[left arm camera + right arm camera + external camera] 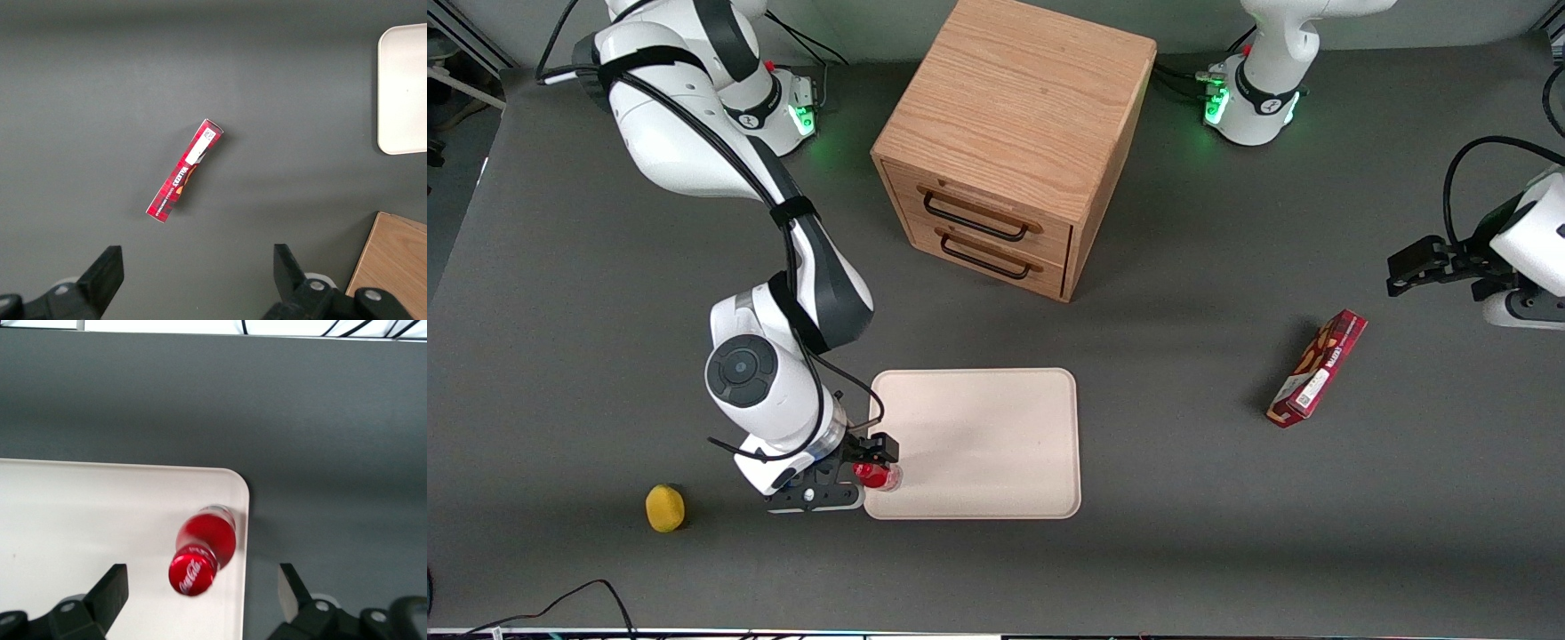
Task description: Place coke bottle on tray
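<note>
The coke bottle (877, 476), small and red with a red cap and white lettering, stands upright on the cream tray (978, 444), at the tray's corner nearest the front camera toward the working arm's end. In the right wrist view the bottle (203, 547) stands just inside the tray's rim (241, 520). My right gripper (855, 476) hangs over the bottle with its fingers (110, 590) spread wide on either side of the cap, touching nothing. The gripper (202, 597) is open and holds nothing.
A wooden two-drawer cabinet (1005, 151) stands farther from the front camera than the tray. A long red snack box (1318, 368) lies toward the parked arm's end and shows in the left wrist view (185, 170). A yellow round lump (665, 508) lies beside my gripper.
</note>
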{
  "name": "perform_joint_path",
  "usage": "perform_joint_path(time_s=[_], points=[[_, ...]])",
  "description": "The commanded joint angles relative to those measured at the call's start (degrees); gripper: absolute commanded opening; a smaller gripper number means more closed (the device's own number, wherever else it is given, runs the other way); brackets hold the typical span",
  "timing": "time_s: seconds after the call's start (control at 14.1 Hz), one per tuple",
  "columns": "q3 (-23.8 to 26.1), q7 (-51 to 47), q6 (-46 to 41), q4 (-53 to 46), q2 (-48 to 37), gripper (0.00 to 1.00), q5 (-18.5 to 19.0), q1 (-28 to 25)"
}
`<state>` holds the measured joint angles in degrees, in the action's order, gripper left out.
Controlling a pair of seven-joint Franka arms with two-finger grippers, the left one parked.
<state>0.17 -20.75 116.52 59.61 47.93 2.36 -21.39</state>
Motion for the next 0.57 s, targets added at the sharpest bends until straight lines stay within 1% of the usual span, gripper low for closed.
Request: perform_joint_path(time_s=[0.0,0.14,0.21,0.35,0.5], points=[[-0.7,-0.7,-7.2,-0.7,-5.5,1.0,1.3,-0.1],[-0.7,0.1,-11.0,0.2,-10.3,1.0,3.2,0.6],[-0.6,0.1,-12.5,2.7,-12.8,1.0,3.3,2.0],[1.0,1.1,-12.0,10.3,-19.5,1.0,2.6,6.3],[2.0,4.7,-12.1,16.1,-25.3,1.0,2.6,9.2]])
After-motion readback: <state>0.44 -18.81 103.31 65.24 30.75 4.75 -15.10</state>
